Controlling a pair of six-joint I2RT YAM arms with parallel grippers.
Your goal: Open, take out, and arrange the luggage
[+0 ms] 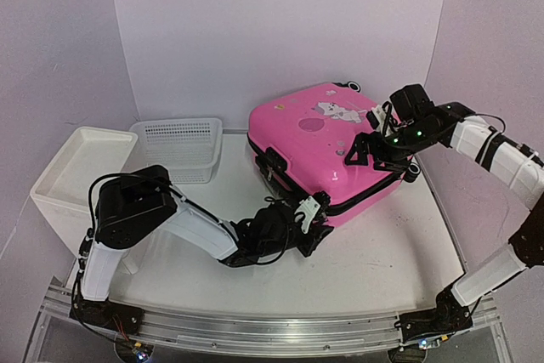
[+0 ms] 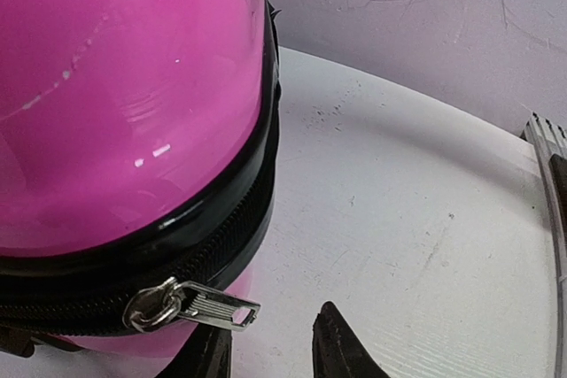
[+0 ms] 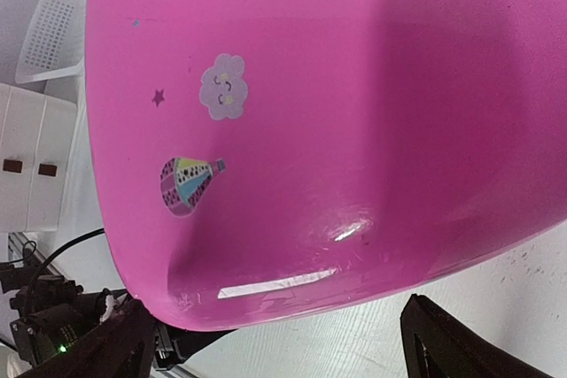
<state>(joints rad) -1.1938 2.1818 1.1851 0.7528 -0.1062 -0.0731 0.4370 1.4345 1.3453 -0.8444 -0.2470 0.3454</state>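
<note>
Left tool (image 2: 270,329) part-open, empty, beside zipper pull (image 2: 190,304) | right tool (image 3: 275,312) wide open, empty, over luggage (image 3: 354,86)

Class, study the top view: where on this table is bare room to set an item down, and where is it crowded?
Widest bare patch: table between suitcase, right arm and front rail. A narrow strip lies between basket and suitcase. Crowded: the left, with drawer unit, basket and left arm; left tool sits at the suitcase's near corner.
</note>
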